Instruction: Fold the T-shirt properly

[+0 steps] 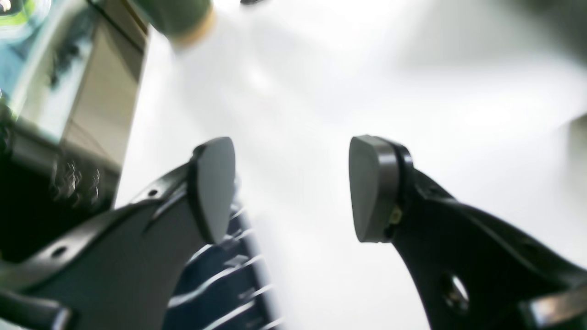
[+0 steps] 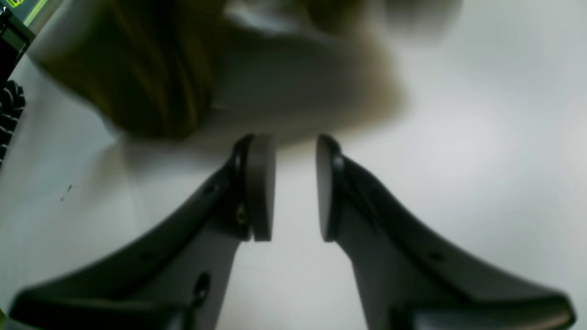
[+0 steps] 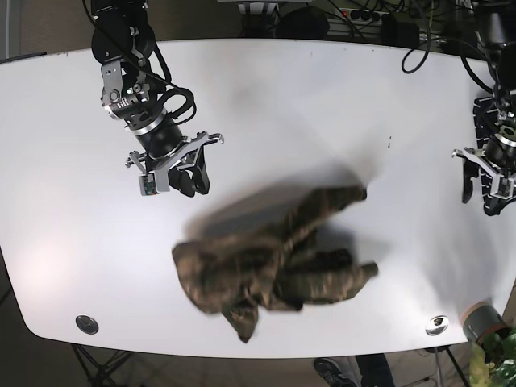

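The T-shirt (image 3: 270,262) is a camouflage olive-brown garment crumpled in the air over the white table (image 3: 322,105), near the front middle. It looks motion-blurred. In the right wrist view the T-shirt (image 2: 151,68) is a blurred dark mass just beyond the fingertips. My right gripper (image 3: 173,173) hovers up-left of the T-shirt, apart from it, and the right gripper (image 2: 296,183) is mostly shut with nothing between its pads. My left gripper (image 3: 482,187) is far off at the table's right edge; the left gripper (image 1: 293,188) is partly open and empty.
A round metal fitting (image 3: 86,324) sits at the front left of the table and another fitting (image 3: 438,324) at the front right. A grey cup (image 3: 481,322) and a green plant stand past the front right corner. Cables hang behind the back edge.
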Available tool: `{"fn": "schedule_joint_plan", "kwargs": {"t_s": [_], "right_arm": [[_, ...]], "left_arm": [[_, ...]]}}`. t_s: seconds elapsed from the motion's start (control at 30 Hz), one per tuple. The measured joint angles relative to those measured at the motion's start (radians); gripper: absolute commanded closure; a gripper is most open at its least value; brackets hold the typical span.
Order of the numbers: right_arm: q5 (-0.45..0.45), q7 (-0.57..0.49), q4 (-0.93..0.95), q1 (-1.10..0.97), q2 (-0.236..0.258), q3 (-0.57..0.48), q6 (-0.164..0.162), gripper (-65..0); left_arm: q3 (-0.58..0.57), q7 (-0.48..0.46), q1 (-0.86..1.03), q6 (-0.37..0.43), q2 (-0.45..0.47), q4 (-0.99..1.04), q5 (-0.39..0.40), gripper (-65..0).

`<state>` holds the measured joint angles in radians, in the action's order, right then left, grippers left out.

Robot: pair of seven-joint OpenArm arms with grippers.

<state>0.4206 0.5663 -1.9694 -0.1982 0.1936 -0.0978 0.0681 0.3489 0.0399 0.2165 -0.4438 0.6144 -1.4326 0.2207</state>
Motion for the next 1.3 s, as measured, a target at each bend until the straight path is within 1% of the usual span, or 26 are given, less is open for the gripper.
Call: {"fn": "schedule_joint_plan", "kwargs": {"t_s": [0.03,0.07,0.13,0.23,0.33,0.4,0.5,0.6,0.77,1.17,1.3], "right_arm": [[0.000,0.000,-0.004,-0.010,0.001,-0.001,0.002,-14.4],[0.001,0.000,-0.008,-0.019,0.001,-0.001,0.003,-14.4],[0.001,-0.005,-0.013,-0.038,0.001,-0.001,0.003,-14.4],[0.001,0.005,-0.014,-0.062,0.003,0.001,0.003,-14.9],[0.002,-0.002,-0.026,-0.087,0.000,0.000,0.004,-15.1],[0.002,-0.005,-0.027,-0.095,-0.005,-0.002,0.009,-15.2],[0.002,-0.001,-0.027,-0.101,-0.007,-0.005,0.008,-15.2],[0.001,-0.004,-0.027,-0.100,-0.005,-0.004,0.007,-15.2],[0.001,-0.004,-0.027,-0.100,-0.005,-0.002,0.007,-15.2],[0.001,0.005,-0.024,-0.068,-0.004,-0.002,0.007,-15.2],[0.000,0.005,-0.024,-0.044,-0.002,-0.005,0.004,-15.2]], "left_arm": [[0.008,0.007,0.009,-0.008,-0.022,-0.040,-0.018,-35.6],[0.021,0.040,0.014,-0.008,-0.053,-0.087,-0.035,-35.4],[0.052,0.104,0.020,-0.015,-0.119,-0.174,-0.040,-35.4],[0.110,0.238,0.019,-0.010,-0.209,-0.284,-0.044,-35.4],[0.150,0.367,0.019,-0.005,-0.277,-0.392,-0.048,-35.4],[0.166,0.417,0.016,-0.006,-0.314,-0.443,-0.045,-35.4],[0.174,0.461,0.016,-0.007,-0.377,-0.487,-0.043,-35.4],[0.174,0.488,0.019,-0.010,-0.426,-0.489,-0.044,-35.4],[0.174,0.488,0.021,-0.010,-0.452,-0.489,-0.044,-35.4],[0.175,0.490,0.040,-0.010,-0.460,-0.486,-0.045,-35.3],[0.187,0.483,0.047,-0.009,-0.460,-0.447,-0.044,-35.3]]}}
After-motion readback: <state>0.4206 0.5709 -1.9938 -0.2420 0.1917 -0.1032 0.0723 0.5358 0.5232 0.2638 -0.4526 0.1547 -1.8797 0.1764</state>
